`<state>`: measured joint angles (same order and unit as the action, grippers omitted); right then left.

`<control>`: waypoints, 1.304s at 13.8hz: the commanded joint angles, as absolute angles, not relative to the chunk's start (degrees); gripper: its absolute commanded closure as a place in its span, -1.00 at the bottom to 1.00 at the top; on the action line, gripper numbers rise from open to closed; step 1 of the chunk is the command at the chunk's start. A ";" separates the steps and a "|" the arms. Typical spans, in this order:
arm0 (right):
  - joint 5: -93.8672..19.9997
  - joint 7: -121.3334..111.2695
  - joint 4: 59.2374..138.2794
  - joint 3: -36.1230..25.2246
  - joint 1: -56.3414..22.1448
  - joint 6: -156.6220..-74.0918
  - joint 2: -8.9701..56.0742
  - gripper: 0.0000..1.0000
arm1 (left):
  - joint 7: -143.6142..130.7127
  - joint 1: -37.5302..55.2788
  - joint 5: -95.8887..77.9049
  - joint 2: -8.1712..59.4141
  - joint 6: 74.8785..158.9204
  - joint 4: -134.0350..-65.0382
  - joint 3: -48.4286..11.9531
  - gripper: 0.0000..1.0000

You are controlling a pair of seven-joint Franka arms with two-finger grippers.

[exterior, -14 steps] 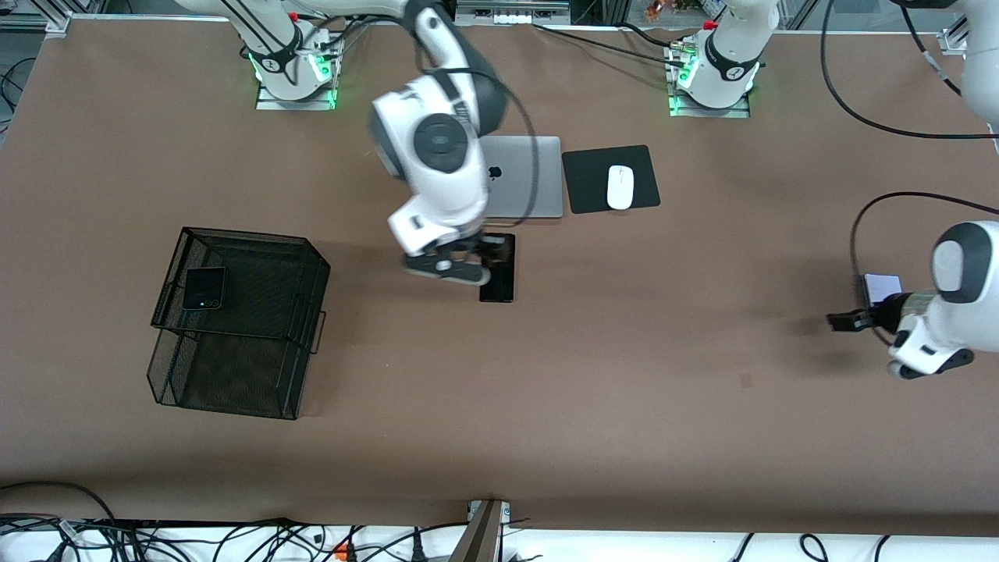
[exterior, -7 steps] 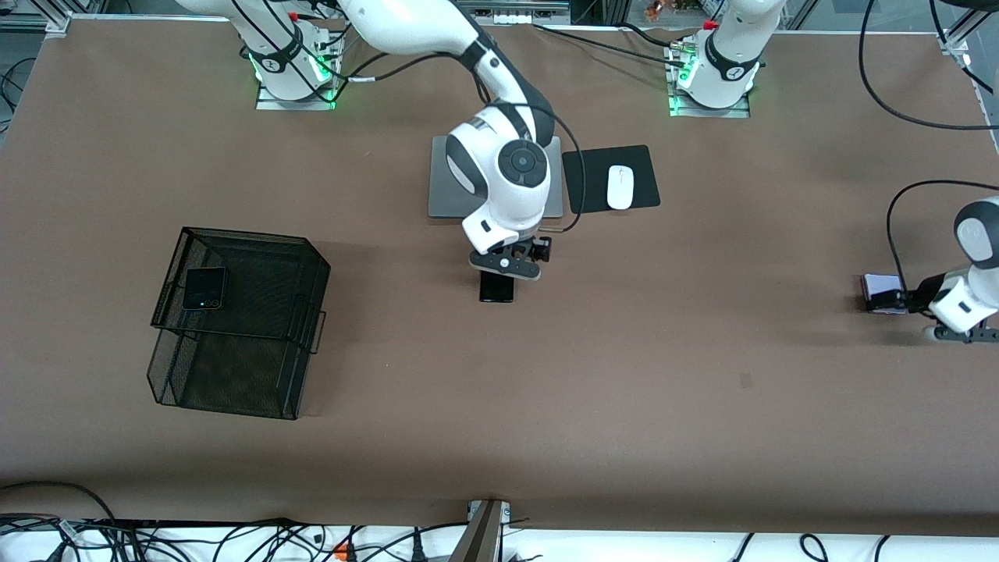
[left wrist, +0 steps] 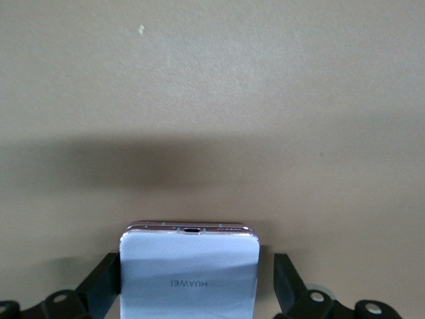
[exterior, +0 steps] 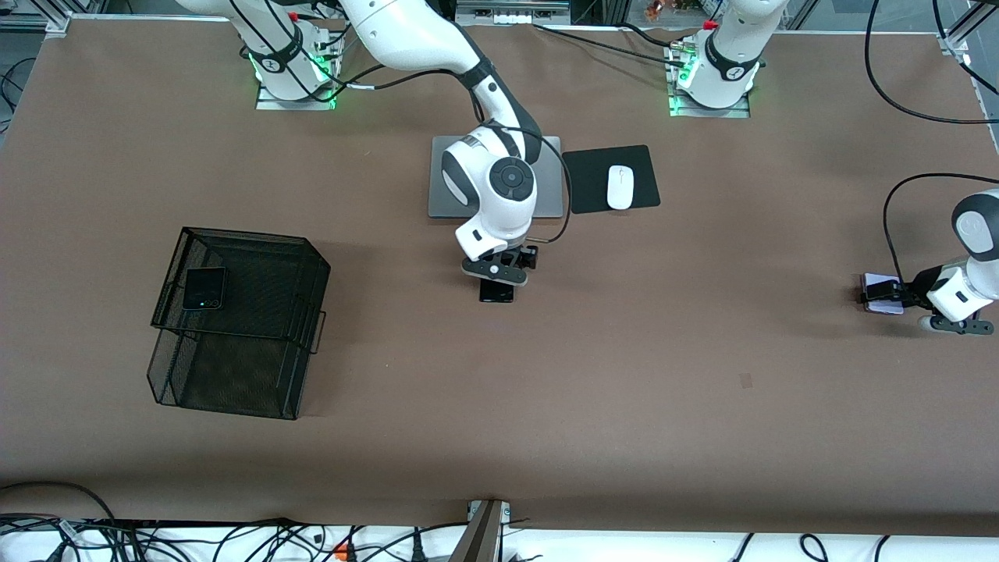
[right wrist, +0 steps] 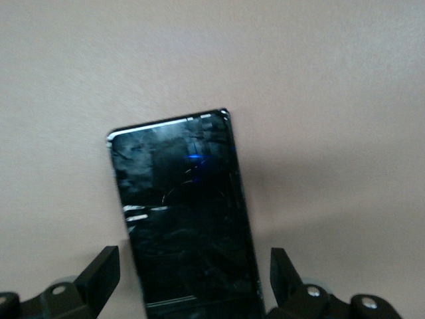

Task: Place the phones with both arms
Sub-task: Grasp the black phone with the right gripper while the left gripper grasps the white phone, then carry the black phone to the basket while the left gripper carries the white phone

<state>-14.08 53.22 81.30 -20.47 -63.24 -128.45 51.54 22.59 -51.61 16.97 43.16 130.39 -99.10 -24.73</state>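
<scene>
The long slim black phone (exterior: 496, 292) lies flat near the table's middle, nearer the front camera than the laptop. My right gripper (exterior: 499, 270) is low over it and open; in the right wrist view its fingers (right wrist: 99, 274) stand on either side of the phone (right wrist: 186, 219) with gaps. The white-lavender phone (exterior: 880, 304) lies at the left arm's end of the table. My left gripper (exterior: 886, 295) is open around it, and the left wrist view shows the phone (left wrist: 189, 279) between the fingers (left wrist: 287, 287). The squarish black folded phone (exterior: 204, 288) lies on the top tier of the black mesh tray (exterior: 226, 382).
A grey laptop (exterior: 549, 200) lies shut beside a black pad (exterior: 585, 183) that holds a white mouse (exterior: 620, 187), both toward the arms' bases. Black cables hang from both arms. The mesh tray stands at the right arm's end of the table.
My right gripper has come down over the slim black phone, straddling it. My left gripper has moved onto the white-lavender phone and lowered around it. No phone has moved.
</scene>
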 commanded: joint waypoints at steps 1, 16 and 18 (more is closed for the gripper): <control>-14.15 52.29 85.33 -20.83 -64.42 -131.91 50.36 -1.00 | 21.72 -51.42 15.64 41.92 130.25 -100.20 -24.70 -1.00; -14.59 37.66 74.79 -24.51 -55.47 -104.27 36.06 1.00 | 15.47 -33.96 10.66 39.73 100.99 -86.31 -35.33 0.89; -14.59 30.62 75.23 -29.15 -54.32 -97.15 33.58 1.00 | 8.39 -26.41 3.64 41.56 102.73 -86.22 -35.16 0.89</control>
